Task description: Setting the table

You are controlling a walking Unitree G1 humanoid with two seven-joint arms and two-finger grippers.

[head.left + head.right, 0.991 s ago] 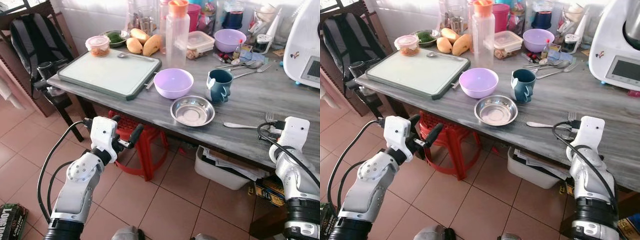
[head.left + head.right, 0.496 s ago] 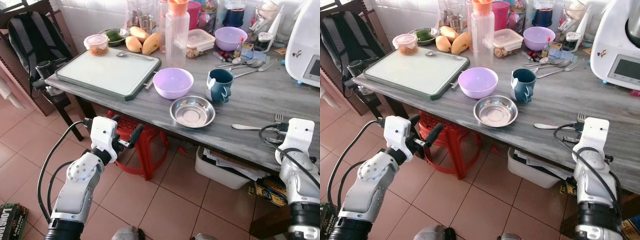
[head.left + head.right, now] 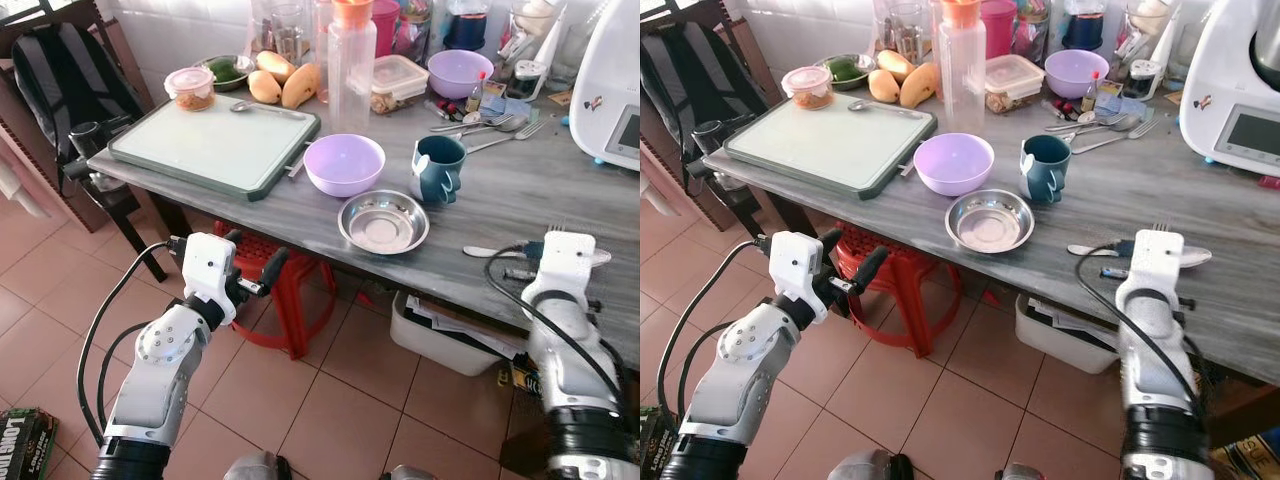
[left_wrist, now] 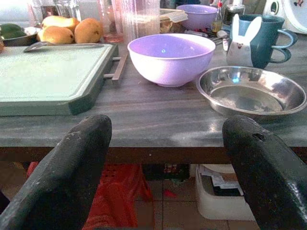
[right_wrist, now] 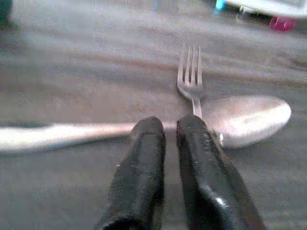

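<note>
Right hand (image 5: 165, 139) pressed together, now moved left over spoon (image 5: 249, 117), fork (image 5: 190, 76) beyond

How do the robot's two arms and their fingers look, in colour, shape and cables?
Both arms are silver-grey with rounded joints and black lower sleeves. Each wrist carries a white boxy housing, and black cables loop alongside. The left gripper and the right gripper each have two long, thick, matte black fingers with rounded tips.

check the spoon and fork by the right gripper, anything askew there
Yes. In the right wrist view the fork lies across the spoon at roughly a right angle, its handle over the spoon's neck, rather than side by side. The right gripper, fingers nearly together, sits at that crossing. Nothing looks spilled or damaged.
</note>
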